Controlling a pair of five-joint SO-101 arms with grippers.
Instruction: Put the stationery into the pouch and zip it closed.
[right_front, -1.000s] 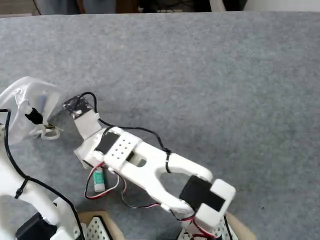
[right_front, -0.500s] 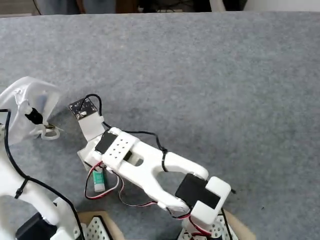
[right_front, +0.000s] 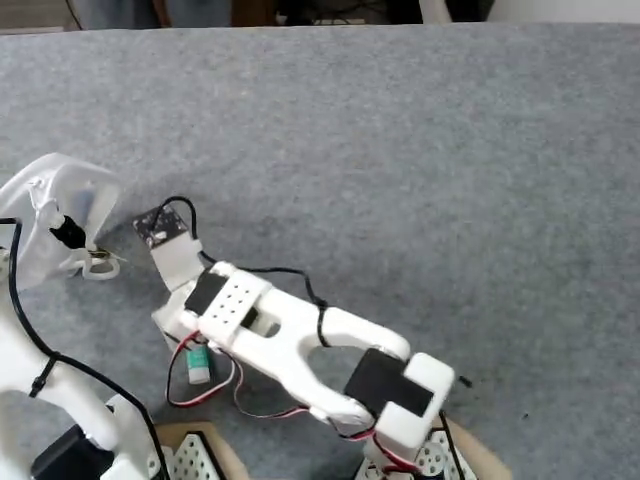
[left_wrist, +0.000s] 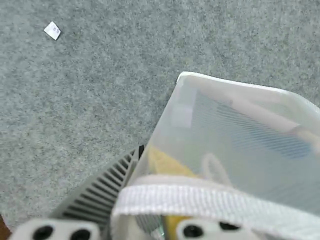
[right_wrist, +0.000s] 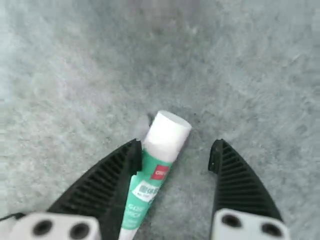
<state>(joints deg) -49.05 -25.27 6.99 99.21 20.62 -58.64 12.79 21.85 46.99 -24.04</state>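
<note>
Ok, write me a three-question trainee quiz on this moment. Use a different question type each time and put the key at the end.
1. True or false: the right gripper is shut on the glue stick.
2. Multiple choice: what does the left gripper hold? A) the pouch B) a pair of scissors C) nothing
3. Short answer: what does the glue stick lie on?

Key
1. False. The jaws stand open on either side of it, and it rests against one finger.
2. A.
3. The grey table.
</note>
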